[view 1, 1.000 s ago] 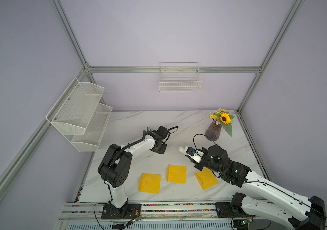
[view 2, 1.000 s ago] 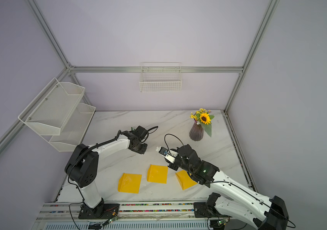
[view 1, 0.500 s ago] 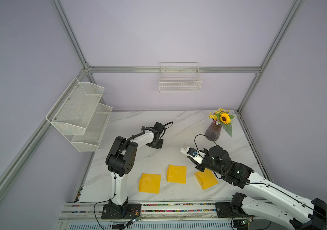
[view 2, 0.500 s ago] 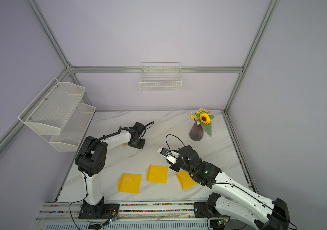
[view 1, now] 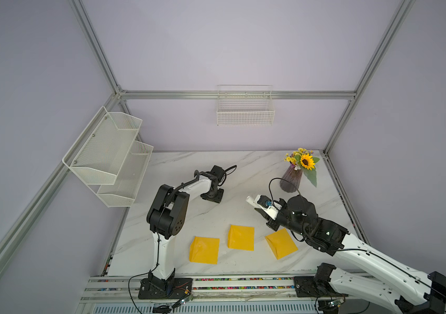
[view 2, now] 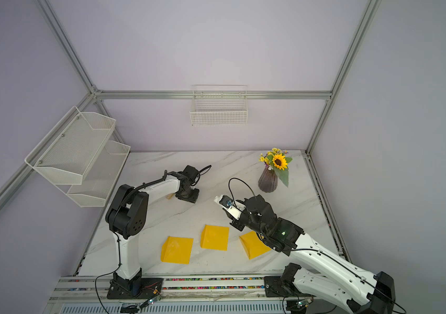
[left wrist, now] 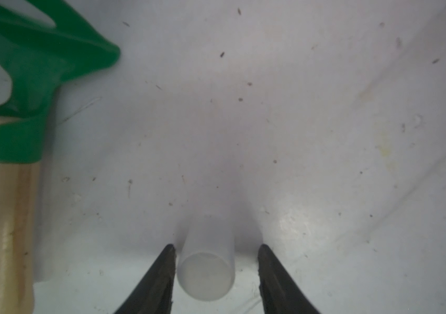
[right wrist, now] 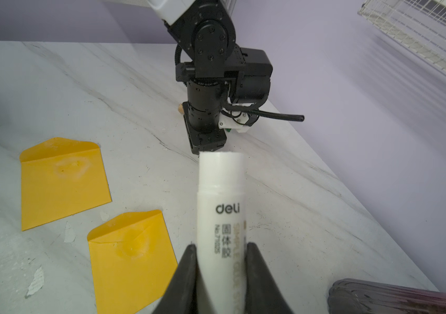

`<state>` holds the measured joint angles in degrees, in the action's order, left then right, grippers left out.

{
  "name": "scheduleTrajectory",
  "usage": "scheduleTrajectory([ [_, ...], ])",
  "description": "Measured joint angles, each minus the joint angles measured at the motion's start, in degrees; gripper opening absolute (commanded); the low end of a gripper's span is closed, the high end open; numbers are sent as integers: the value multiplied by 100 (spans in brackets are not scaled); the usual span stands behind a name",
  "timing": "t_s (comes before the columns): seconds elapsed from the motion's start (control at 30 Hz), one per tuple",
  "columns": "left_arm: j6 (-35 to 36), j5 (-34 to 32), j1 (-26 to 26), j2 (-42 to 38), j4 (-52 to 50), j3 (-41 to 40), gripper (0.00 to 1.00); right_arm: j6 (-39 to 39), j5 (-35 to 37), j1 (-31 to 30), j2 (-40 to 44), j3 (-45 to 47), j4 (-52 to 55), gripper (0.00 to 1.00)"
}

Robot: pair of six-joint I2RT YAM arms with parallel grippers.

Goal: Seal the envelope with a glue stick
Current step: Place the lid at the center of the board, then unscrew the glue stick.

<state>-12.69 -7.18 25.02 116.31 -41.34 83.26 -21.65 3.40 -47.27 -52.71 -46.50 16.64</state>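
Right gripper [right wrist: 221,246] jaws clenched on glue stick [right wrist: 220,190], held aloft over marble worktop [view 1: 189,165], near yellow envelope [view 1: 281,246]. Left gripper [left wrist: 216,246] jaws released either side of whitish cap [left wrist: 205,269], upright beside toy rake [left wrist: 26,81]. Advice: lift left arm straight up to avoid toppling cap, then lower stick tip to flap. Worktop smooth, speckled with dust. Lilac walls, wire basket [view 1: 245,111], vase [view 1: 291,179].

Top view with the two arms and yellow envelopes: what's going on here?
The right gripper is clamped on the glue stick, holding it above the table. The left gripper, down at the table farther back, has its jaws open around a whitish cap, beside a green-headed toy rake. Three yellow envelopes lie near the front edge, none in a gripper.
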Motion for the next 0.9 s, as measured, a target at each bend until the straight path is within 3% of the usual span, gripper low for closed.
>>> scheduleTrajectory([
  [0.13,-7,46,0,-319,-48,-31,55,199,31,0,-7,-157,-92,0],
  [0.3,-160,459,4,-1582,476,-509,54,640,85,0,-92,-203,-540,0],
  [0.6,-1187,2271,264,-3810,3296,-2332,56,1832,142,0,-382,-55,-1928,0],
  [0.73,-1711,2883,297,-4317,4531,-2894,56,2173,125,0,-424,-55,-2319,0],
  [0.9,-2186,3292,332,-4739,5888,-3394,67,2361,81,0,-417,-55,-2695,0],
])
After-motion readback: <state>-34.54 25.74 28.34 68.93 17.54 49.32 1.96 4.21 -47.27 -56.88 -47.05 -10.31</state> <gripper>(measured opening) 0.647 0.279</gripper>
